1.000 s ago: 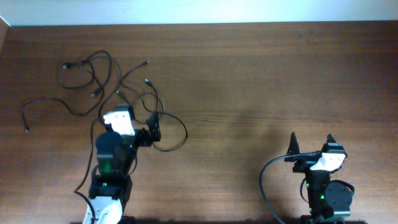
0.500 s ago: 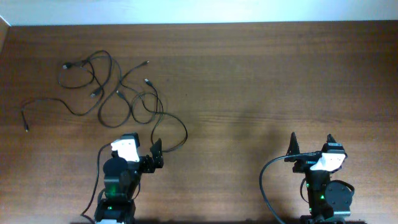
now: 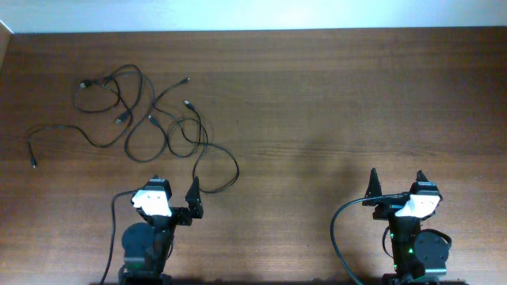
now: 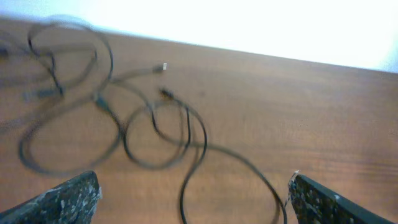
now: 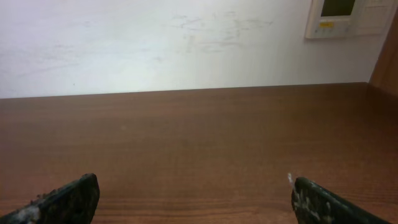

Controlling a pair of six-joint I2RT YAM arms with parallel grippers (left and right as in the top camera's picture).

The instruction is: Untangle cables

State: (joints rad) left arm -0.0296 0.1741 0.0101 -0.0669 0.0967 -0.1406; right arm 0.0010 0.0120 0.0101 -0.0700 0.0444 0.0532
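Several thin black cables point(image 3: 150, 119) lie looped over one another at the far left of the brown table point(image 3: 317, 95). One long loop point(image 3: 226, 170) trails toward the left arm. My left gripper point(image 3: 173, 188) is open and empty, low at the front left, just short of that loop. In the left wrist view the cables point(image 4: 186, 124) are blurred, and the loop runs between the spread fingers point(image 4: 193, 205) without touching them. My right gripper point(image 3: 396, 176) is open and empty at the front right, over bare wood point(image 5: 193, 199).
One cable end point(image 3: 33, 162) stretches out to the far left, near the table's left edge. Small plugs point(image 3: 186, 80) point toward the back. A white wall point(image 5: 186, 43) with a wall panel point(image 5: 348, 15) stands behind the table.
My left arm has drawn back from the cable loop toward the front edge, open. The cables have hardly shifted. The right arm has not moved.
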